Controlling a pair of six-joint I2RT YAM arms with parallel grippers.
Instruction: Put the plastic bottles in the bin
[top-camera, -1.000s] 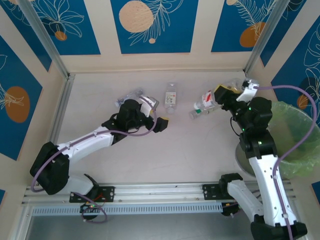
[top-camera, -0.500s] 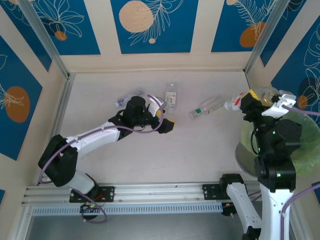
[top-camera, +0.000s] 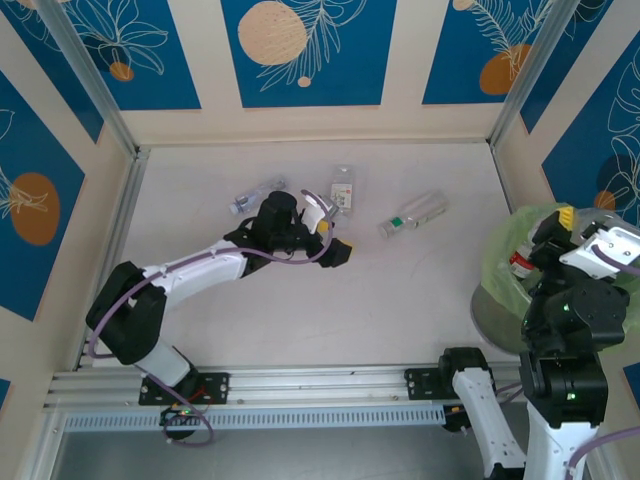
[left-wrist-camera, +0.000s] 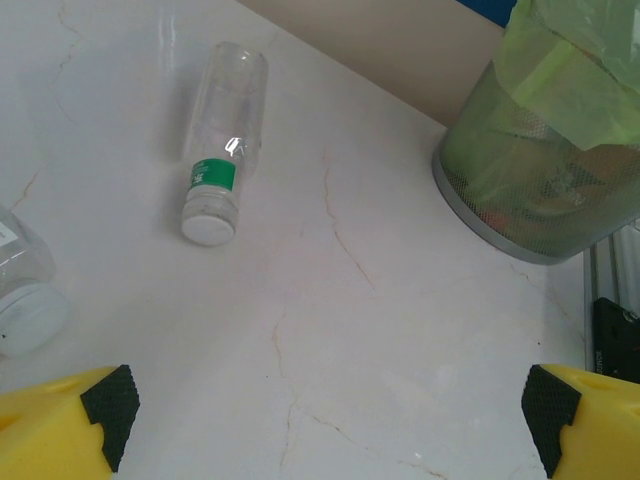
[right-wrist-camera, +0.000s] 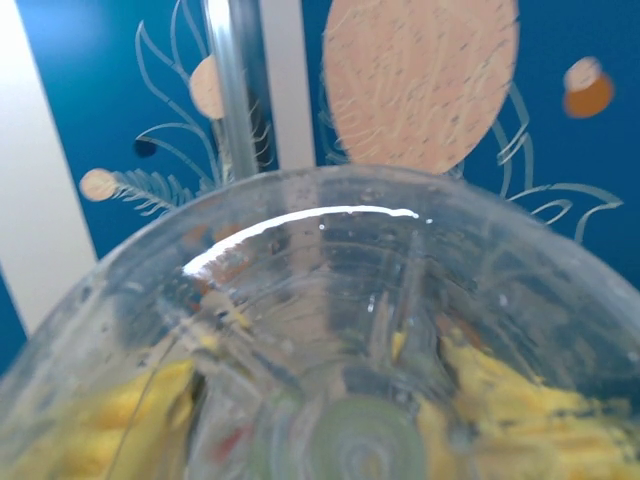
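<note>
"Pale table (top-camera: 400, 300), then. Where's the bin (left-wrist-camera: 520, 190)?"
"At its right edge. My right claw (right-wrist-camera: 320, 420) pinches a clear bottle (right-wrist-camera: 300, 270) over it; my left claw (left-wrist-camera: 330, 410), spread wide, hovers near a green-labelled bottle (left-wrist-camera: 220, 150) lying flat."

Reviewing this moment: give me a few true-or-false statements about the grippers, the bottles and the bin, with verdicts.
1. The right gripper holds a clear bottle over the bin. True.
2. The left gripper is shut on a bottle. False: it is open and empty above the table.
3. A green-labelled bottle lies on its side on the table. True.
4. The bin's bag is blue. False: it is light green.
</note>
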